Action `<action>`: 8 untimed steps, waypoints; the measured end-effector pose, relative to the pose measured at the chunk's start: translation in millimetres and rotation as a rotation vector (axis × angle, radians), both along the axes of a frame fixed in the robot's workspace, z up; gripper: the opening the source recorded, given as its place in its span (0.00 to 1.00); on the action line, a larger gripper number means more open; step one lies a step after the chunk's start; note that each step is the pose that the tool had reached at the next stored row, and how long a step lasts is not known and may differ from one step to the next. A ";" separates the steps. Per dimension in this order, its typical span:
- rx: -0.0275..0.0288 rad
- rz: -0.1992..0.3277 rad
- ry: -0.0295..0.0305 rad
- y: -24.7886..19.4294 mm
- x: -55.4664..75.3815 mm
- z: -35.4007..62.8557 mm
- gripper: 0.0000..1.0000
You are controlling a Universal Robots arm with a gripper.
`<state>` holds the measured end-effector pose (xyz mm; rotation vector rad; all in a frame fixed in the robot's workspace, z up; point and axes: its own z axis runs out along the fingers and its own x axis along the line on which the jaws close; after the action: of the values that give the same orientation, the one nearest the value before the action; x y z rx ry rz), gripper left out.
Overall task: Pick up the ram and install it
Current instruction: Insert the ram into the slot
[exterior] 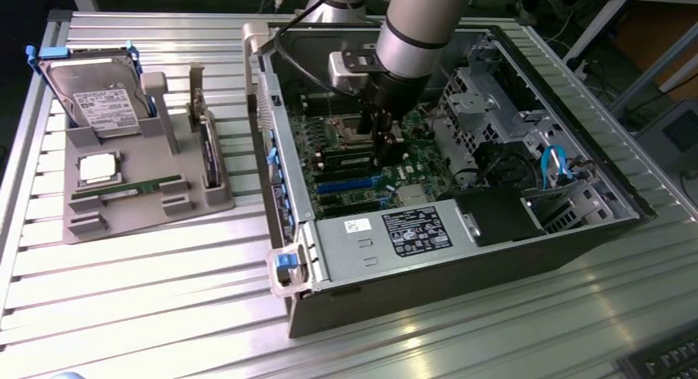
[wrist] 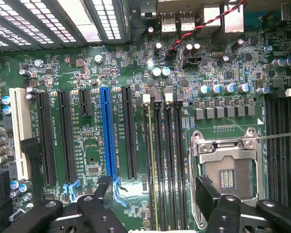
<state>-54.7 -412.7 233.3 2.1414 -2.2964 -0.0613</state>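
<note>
wrist view | ram seated in motherboard | fingers released, one either side of it, not touching

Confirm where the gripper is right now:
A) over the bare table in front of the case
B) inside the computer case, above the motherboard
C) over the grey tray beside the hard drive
B: the gripper hangs inside the case, its open fingers just above the motherboard, well away from the grey tray on the exterior view's left.
</note>
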 end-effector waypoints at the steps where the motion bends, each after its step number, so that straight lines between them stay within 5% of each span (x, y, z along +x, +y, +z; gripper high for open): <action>1: 0.0000 0.000 0.0000 0.0 0.0 0.0 0.78; 8: 0.0003 0.000 -0.0001 0.0 0.0 2.3 0.63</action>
<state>-54.7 -412.7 235.6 2.1416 -2.2967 -0.0615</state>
